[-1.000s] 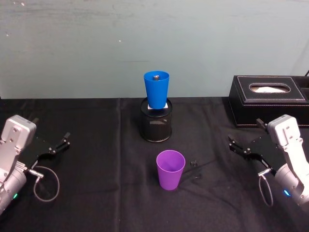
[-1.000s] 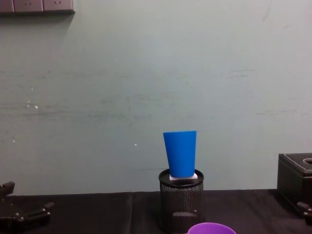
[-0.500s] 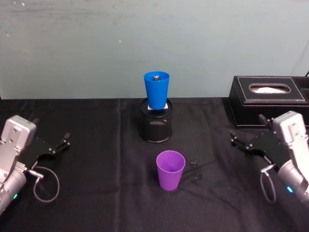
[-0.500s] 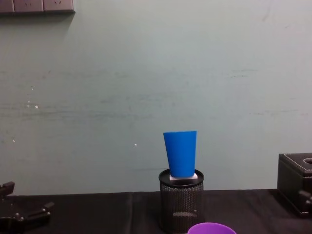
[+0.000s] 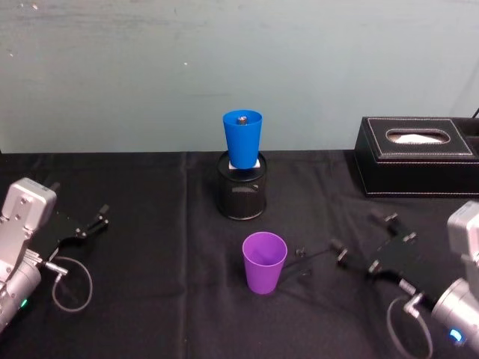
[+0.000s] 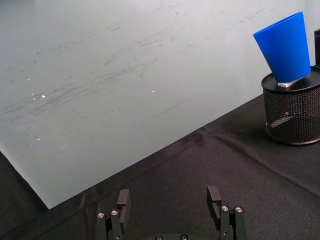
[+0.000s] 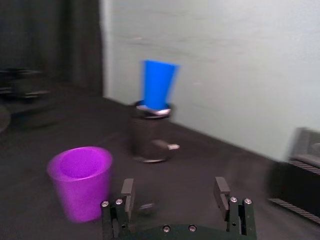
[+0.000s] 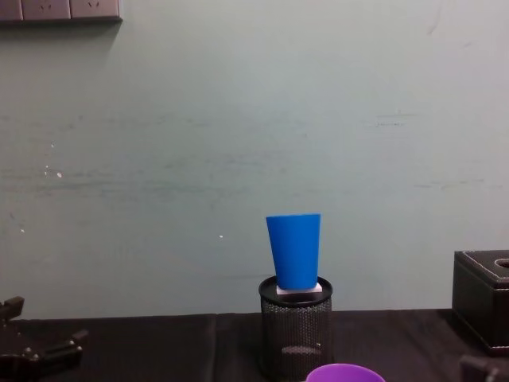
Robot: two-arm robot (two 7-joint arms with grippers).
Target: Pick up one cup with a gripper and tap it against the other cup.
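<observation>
- Since a second ago the right tool point(image 5: 363, 236) has swung away from the tissue box point(image 5: 419, 159) toward the near middle of the scene. Its fingers now point toward the blue cup point(image 5: 264, 263) from the right.
- Black cloth covers the tabletop point(image 5: 150, 299), which runs back to a pale green wall.
- At the far right the black tissue box stands against that wall, well apart from both cups.
- Seen from the right wrist, the right tool's fingers are spread wide with nothing between them. It sits low over the tabletop, near the purple cup without touching it.
- At the near left the left tool point(image 5: 102, 215) lies where it was, fingers also wide apart and bare, far from both cups.
- A black mesh pen holder point(image 5: 241, 196) stands at the far middle.
- On top of it, on a white pad point(image 5: 256, 164), the blue cup point(image 5: 242, 139) stands upright, mouth up, narrow base down.
- Nearer than the holder and slightly right of it, the purple cup stands upright on the cloth, mouth up, unmoved.
</observation>
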